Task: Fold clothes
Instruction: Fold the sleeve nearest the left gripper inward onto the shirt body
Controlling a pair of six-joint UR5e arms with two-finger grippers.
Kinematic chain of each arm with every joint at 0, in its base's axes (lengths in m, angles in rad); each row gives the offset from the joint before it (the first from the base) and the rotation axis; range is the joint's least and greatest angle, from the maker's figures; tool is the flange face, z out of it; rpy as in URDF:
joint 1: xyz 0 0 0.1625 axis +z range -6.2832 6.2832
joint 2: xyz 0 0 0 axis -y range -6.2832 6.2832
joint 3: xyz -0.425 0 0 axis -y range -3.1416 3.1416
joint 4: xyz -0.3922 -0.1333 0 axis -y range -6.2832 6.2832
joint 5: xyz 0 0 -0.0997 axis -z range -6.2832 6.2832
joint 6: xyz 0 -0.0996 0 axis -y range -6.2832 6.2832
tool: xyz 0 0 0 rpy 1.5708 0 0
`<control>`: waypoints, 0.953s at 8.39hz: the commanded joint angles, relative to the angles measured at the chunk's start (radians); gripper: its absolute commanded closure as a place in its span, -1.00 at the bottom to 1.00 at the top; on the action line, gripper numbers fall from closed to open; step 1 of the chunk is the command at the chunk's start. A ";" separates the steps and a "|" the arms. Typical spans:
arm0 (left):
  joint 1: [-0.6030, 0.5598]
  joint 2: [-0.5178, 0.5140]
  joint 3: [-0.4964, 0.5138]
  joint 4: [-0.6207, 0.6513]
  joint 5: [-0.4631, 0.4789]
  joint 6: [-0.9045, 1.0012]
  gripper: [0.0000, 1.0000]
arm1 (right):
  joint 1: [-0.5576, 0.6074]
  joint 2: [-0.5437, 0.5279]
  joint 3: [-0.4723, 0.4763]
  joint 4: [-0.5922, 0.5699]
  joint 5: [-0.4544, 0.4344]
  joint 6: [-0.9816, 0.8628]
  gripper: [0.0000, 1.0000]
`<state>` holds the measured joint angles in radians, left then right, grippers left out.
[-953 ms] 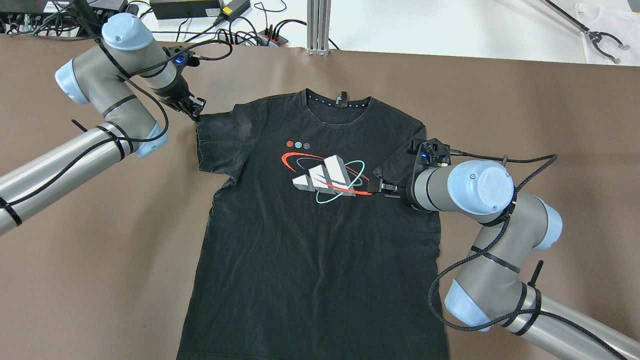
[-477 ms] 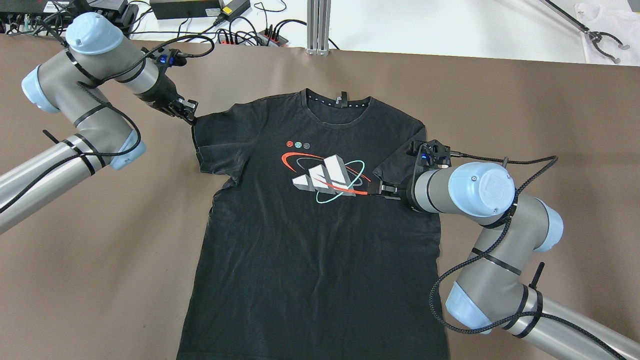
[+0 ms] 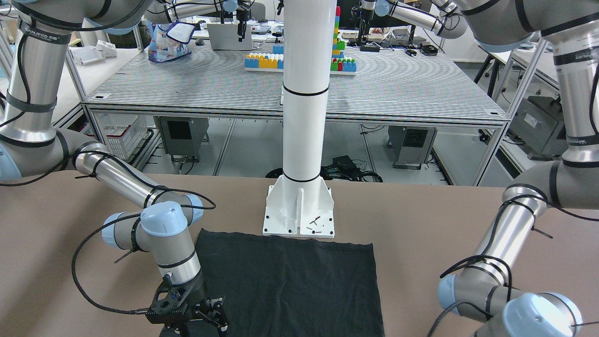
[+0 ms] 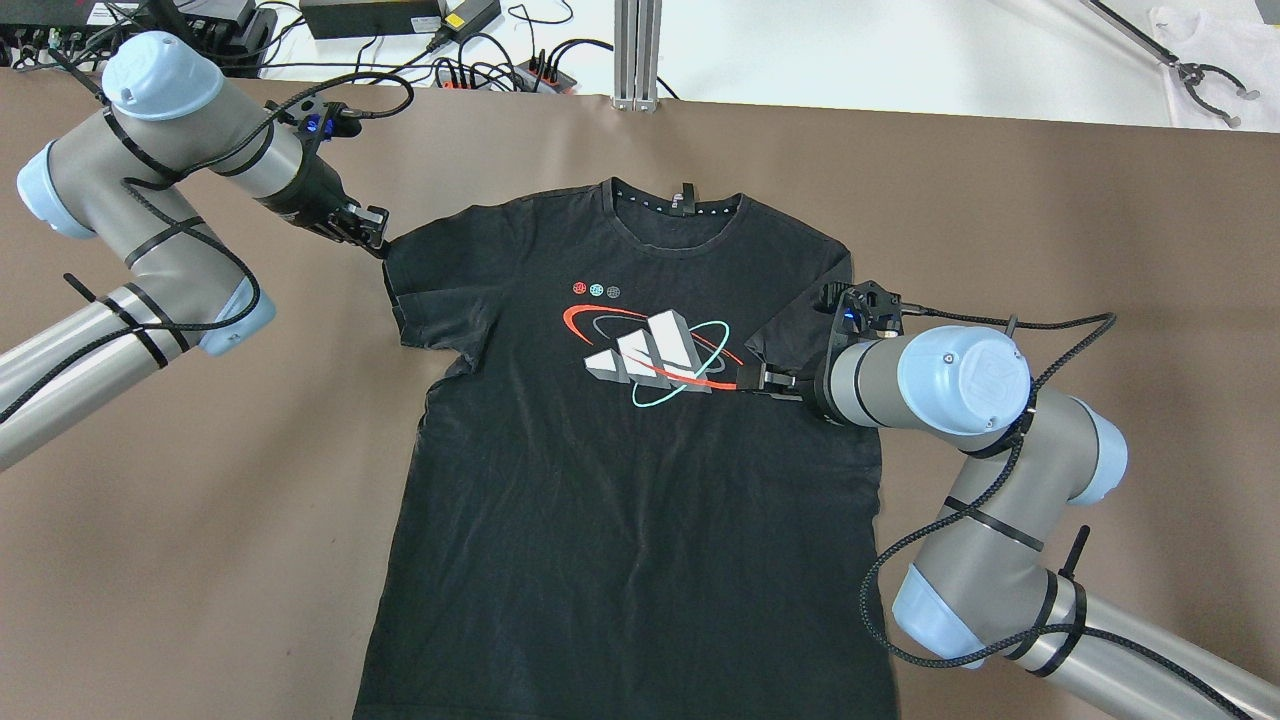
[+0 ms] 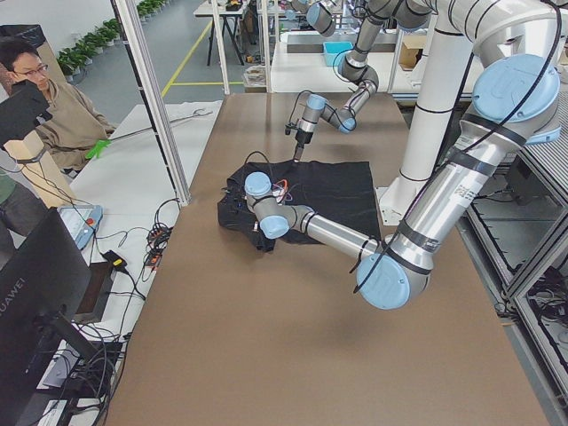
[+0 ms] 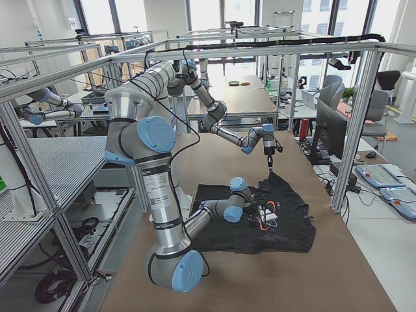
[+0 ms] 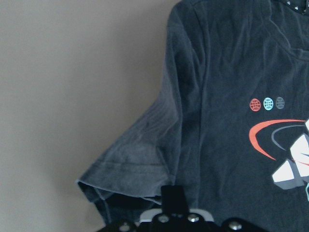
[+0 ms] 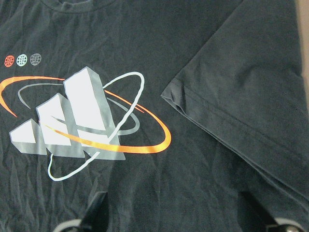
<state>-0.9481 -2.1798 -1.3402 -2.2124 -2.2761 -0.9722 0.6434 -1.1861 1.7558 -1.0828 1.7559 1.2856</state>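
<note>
The clothes are one black T-shirt (image 4: pixel 620 500) lying front up on the brown table (image 4: pixel 200 520), collar (image 4: pixel 675 205) at the far side and a big white, red and teal logo (image 4: pixel 655 355) on the chest. My left gripper (image 4: pixel 370 237) sits at the outer top corner of the left sleeve (image 4: pixel 430 290). In the left wrist view its fingers (image 7: pixel 173 195) stand together on the sleeve hem. The right sleeve (image 4: pixel 795 325) lies folded in over the body. My right gripper (image 4: pixel 752 378) hovers over it, its fingers (image 8: pixel 96 210) wide apart above the fabric.
Power strips and cables (image 4: pixel 500 70) lie along the far table edge beside an aluminium post (image 4: pixel 637 50). A white mast base (image 3: pixel 299 210) stands behind the shirt's bottom hem (image 3: pixel 285 241). A person (image 5: pixel 44 106) sits off the table's far side.
My left arm has swung out to the left, and its gripper has slid a little left and toward me with the sleeve corner. The left sleeve is lifted higher. My right arm has barely moved.
</note>
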 commanded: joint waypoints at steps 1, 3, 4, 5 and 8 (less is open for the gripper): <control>0.109 -0.070 -0.016 0.003 0.109 -0.170 1.00 | -0.001 -0.013 -0.001 0.001 0.001 -0.003 -0.89; 0.152 -0.136 0.028 0.008 0.194 -0.220 1.00 | -0.001 -0.018 -0.001 0.001 0.001 0.000 -0.89; 0.154 -0.209 0.118 0.007 0.210 -0.227 1.00 | -0.001 -0.021 -0.001 0.001 0.001 0.001 -0.89; 0.154 -0.257 0.187 0.005 0.227 -0.243 1.00 | -0.002 -0.021 0.001 0.001 0.001 0.001 -0.89; 0.178 -0.297 0.254 -0.003 0.314 -0.246 1.00 | -0.004 -0.020 0.002 0.001 0.002 0.001 -0.89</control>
<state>-0.7813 -2.4441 -1.1322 -2.2126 -2.0047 -1.2126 0.6406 -1.2068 1.7563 -1.0815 1.7571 1.2869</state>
